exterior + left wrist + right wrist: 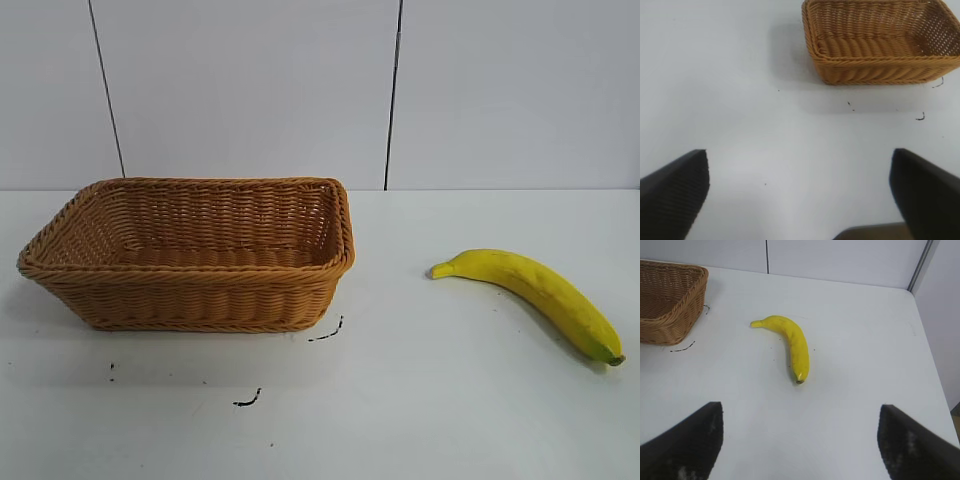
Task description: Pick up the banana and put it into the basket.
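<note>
w/ both pincers apart, banana [535, 292] lies on white table [430, 400] beside basket [190, 297].

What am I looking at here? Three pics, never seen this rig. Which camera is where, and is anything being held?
It is a table rig with two robot arms, each ending in a two-finger gripper. One picture comes from an outside camera facing the table; no arm shows in it. The other two come from cameras on each wrist. On the white table sit an empty wicker basket and, to its right, a banana lying apart from it. The left gripper looks toward the basket, the right gripper toward the banana. Both are open, above the table, holding nothing.
</note>
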Tool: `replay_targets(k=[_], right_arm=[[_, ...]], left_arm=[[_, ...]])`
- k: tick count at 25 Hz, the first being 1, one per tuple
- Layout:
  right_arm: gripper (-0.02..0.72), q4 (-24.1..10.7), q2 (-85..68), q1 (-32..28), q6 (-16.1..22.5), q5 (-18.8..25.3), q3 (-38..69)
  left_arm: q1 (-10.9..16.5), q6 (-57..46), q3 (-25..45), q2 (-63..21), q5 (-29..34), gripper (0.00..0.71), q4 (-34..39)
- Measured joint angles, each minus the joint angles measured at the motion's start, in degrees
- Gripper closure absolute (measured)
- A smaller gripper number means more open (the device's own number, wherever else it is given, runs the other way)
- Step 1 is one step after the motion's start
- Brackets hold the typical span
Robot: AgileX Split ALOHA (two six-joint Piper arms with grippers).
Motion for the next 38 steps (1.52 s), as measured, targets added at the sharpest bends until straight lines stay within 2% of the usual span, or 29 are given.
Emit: replay_targets(k=[12,15,35,38], right_arm=[[0.098,0.0,0.1,0.0,0.0,-0.1,0.0],[0.098,0.0,4.2,0.0,0.0,0.0,-2.1],[0.098,-0.1,70.2,0.0,0.0,0.3,-34.4],[0.098,-0.1,78.1,0.0,-1.5,1.2,-39.0]], left_arm=[[0.0,0.0,0.0,0.0,0.0,0.015,0.0],[0.0,0.0,0.0,0.0,0.0,0.015,0.0],[0.0,0.0,0.0,0.0,0.0,0.015,0.0],[0.0,0.0,0.0,0.0,0.0,0.015,0.0]])
